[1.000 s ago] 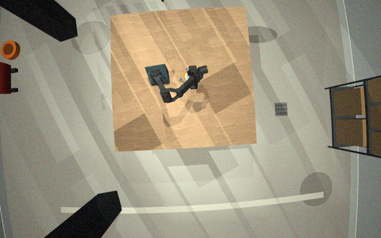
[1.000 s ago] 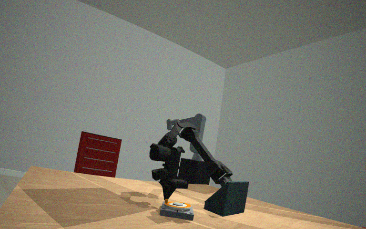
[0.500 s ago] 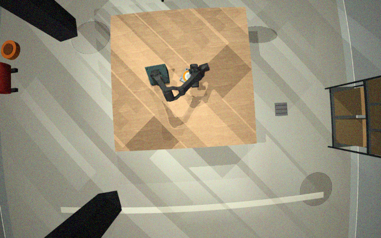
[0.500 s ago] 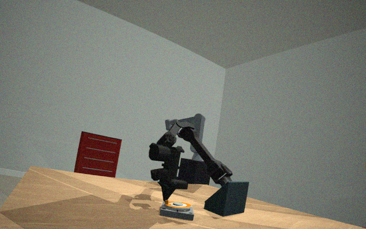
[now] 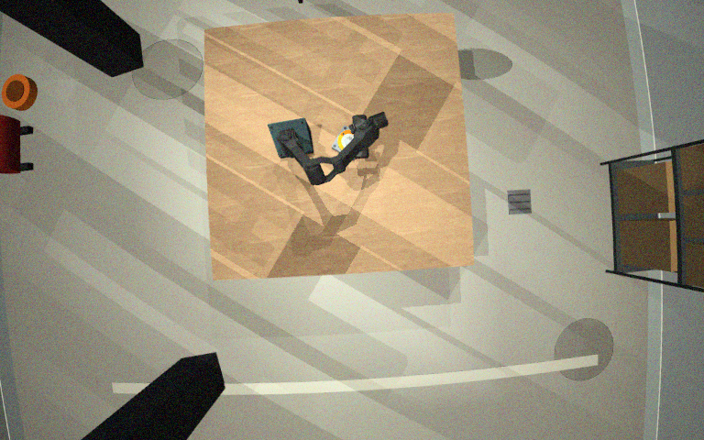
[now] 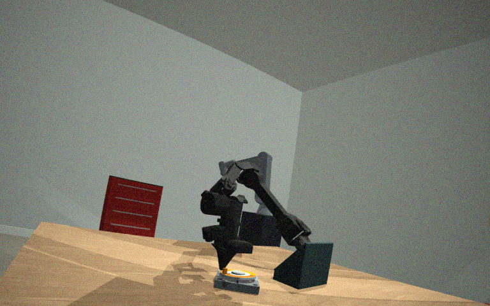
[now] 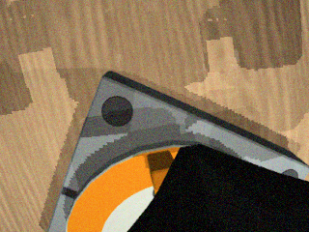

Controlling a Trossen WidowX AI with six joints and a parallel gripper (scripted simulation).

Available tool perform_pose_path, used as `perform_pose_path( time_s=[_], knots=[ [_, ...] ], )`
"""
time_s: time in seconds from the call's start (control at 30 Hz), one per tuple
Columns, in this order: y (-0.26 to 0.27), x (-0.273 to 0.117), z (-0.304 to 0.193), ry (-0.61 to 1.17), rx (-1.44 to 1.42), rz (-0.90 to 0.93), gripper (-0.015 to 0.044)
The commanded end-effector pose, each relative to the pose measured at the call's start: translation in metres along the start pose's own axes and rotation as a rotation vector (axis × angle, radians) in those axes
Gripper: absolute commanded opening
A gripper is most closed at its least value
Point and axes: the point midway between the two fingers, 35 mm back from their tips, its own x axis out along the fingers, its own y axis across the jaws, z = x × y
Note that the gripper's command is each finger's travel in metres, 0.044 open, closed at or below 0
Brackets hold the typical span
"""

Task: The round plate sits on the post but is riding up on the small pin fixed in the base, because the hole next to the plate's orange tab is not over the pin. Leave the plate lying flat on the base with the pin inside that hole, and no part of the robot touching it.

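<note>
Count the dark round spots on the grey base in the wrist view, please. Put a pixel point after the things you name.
2 in view: one near the base's top corner [image 7: 117, 111], one at the right [image 7: 290, 173], partly covered by the gripper [image 7: 191, 157]; more may be hidden.

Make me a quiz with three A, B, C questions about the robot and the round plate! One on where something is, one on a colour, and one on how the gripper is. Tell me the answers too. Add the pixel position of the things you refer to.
1. Where is the round plate [image 5: 340, 139] [image 6: 222, 275] [image 7: 87, 208]?
A. Inside the red cabinet
B. On the grey base [image 5: 336, 147] [image 6: 236, 286] [image 7: 98, 103]
C. On the floor

2. What colour is the plate's tab [image 6: 224, 270] [image 7: 161, 176]?
A. Orange
B. Green
C. Purple

3. How is the gripper [image 6: 221, 268]?
A. Wide open
B. Shut on a cup
C. Shut, holding nothing

Answers:
1. B: the outside view shows the plate on top of the base.
2. A: the wrist view shows an orange block on the plate's rim.
3. C: the fingers meet in one dark point, with nothing held between them.
</note>
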Motion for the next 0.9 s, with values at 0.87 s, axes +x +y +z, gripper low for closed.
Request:
perform_pose_path(
  time_s=[0.87],
  knots=[
    [0.037,-0.004,-0.006,0.004,-0.004,0.007,0.0]
  ],
)
